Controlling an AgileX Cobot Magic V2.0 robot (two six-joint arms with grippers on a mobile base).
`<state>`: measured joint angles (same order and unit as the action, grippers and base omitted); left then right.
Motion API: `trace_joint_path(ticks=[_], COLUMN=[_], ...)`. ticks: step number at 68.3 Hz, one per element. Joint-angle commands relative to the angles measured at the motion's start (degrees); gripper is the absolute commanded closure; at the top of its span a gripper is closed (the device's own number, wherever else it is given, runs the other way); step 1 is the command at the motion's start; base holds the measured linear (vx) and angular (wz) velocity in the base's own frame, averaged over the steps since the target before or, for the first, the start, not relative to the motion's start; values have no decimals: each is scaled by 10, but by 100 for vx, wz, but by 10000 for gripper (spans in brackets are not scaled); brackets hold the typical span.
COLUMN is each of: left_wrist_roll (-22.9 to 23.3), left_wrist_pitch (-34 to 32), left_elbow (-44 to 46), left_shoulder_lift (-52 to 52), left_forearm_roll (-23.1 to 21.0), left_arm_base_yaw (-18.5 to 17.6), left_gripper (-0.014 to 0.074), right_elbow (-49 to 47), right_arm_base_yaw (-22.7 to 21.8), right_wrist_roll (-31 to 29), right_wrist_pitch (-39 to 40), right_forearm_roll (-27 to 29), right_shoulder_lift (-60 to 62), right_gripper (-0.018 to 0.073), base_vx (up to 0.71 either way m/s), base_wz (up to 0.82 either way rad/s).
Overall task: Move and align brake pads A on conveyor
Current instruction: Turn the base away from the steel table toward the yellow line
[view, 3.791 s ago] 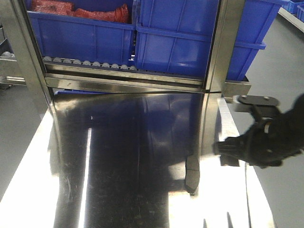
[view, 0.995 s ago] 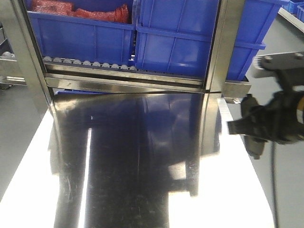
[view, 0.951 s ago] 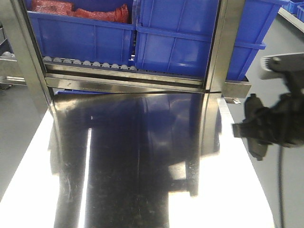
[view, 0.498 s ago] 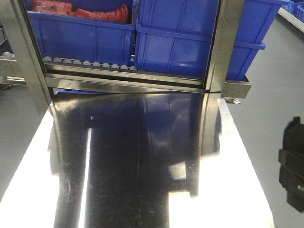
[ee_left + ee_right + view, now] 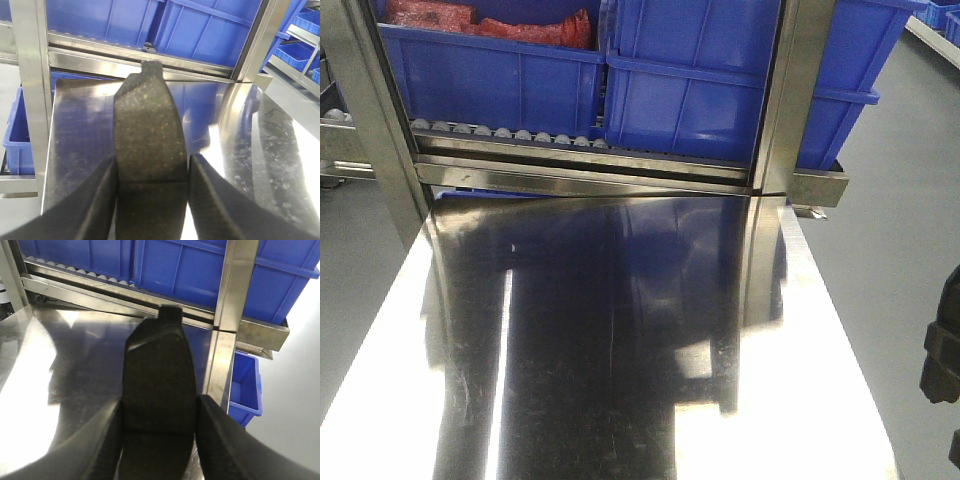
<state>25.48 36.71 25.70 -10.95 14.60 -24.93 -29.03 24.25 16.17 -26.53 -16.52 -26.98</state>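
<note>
Shiny steel surface (image 5: 620, 380) stood before a steel roller rack (image 5: 500, 132) loaded with blue plastic bins (image 5: 690, 90). One flat, curved, dark-grey speckled brake pad (image 5: 150, 130) was pinched by its long edges between the left fingers (image 5: 95, 210), above the surface, end tab toward the rack. A second, similar dark brake pad (image 5: 160, 375) was pinched the same way between the right fingers (image 5: 225, 445), near a steel upright post (image 5: 240, 285). Front view: only a dark arm part (image 5: 945, 360) at the right edge.
</note>
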Motion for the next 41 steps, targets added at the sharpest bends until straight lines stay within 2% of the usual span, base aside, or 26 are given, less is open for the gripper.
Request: trace_joint_path(ticks=[1,24,41], left_wrist_roll=[3,3,3], left_wrist_pitch=[-57,-57,-57], left_elbow=[15,15,15], left_shoulder_lift=[-7,-7,-7], left_forearm_roll=[7,7,7], left_arm_base_yaw=[-2,-2,-2], left_gripper=[603,603,603], right_elbow=[-17,-17,-17], right_arm_base_yaw=[-3,-3,-3], right_wrist_roll=[-3,-3,-3], right_wrist_pitch=[47,47,47], right_forearm_roll=[-14,-14,-14], right_shoulder_lift=[-1,-1,-1], right_gripper=[564,564,564], base_vx=[0,-2,-12], base_wz=[0,7,45])
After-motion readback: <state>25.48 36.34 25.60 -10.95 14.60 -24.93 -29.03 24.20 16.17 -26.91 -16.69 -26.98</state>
